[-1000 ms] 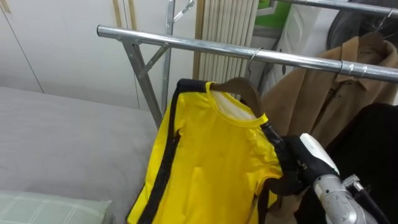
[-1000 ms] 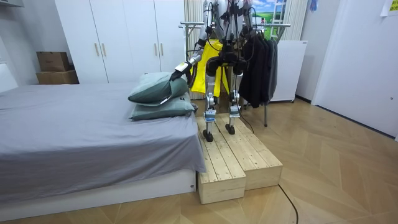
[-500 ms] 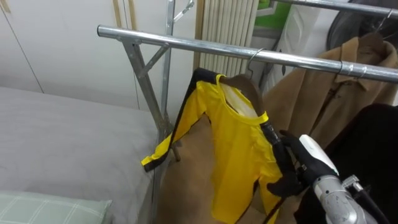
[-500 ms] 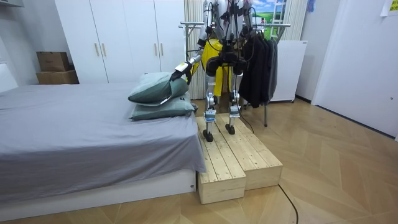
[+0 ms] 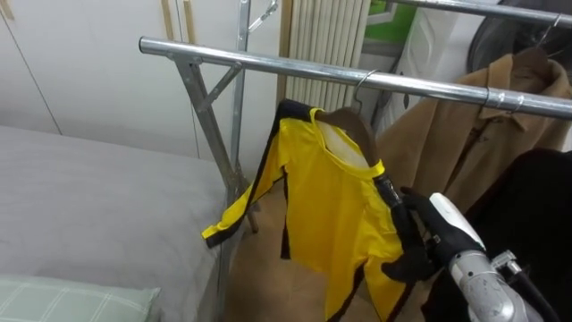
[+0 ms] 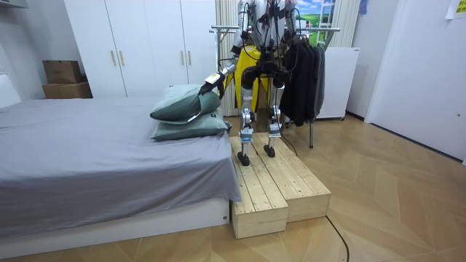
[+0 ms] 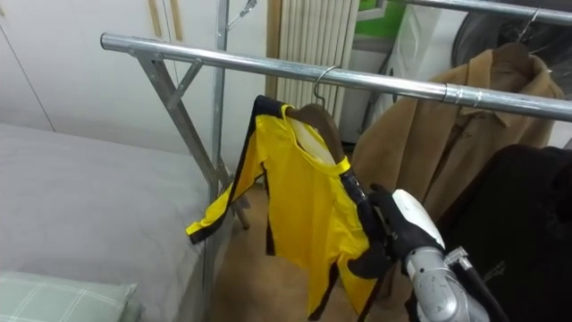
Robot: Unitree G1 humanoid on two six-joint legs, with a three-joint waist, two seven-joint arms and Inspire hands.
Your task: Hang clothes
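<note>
Far left: a grey bed [image 5: 89, 188], with a checked pillow [image 5: 63, 300] at its lower corner. In the room view, left hand [image 6: 205, 86] held out over the pillows toward the room view's left; grasp or release there not to be told. Standing on wooden steps [image 6: 280, 185] between bed and clothes rack, facing the rack.

Across the top, a metal rail [image 5: 268, 64], braced at its left end by slanted struts. Further right, a hanger [image 5: 364, 80] hooked over the rail and touching it. On the hanger, the yellow shirt [image 5: 331, 206] with black trim, turned partly edge-on, one sleeve sticking out left toward the bed.

Just right of the shirt, right hand [image 5: 420, 237] curled onto the near shoulder edge, no longer pinching the cloth, thumb and fingers open. Beyond, a tan coat [image 5: 465, 134] behind the rail and a dark garment [image 5: 536, 197] at far right.

Main step judged done: shirt up on the rail, weight on the hook. Left to do, by the look of it: drawing the arm clear without dragging the hanger along, perhaps squaring the shirt to hang flat beside the coat.
</note>
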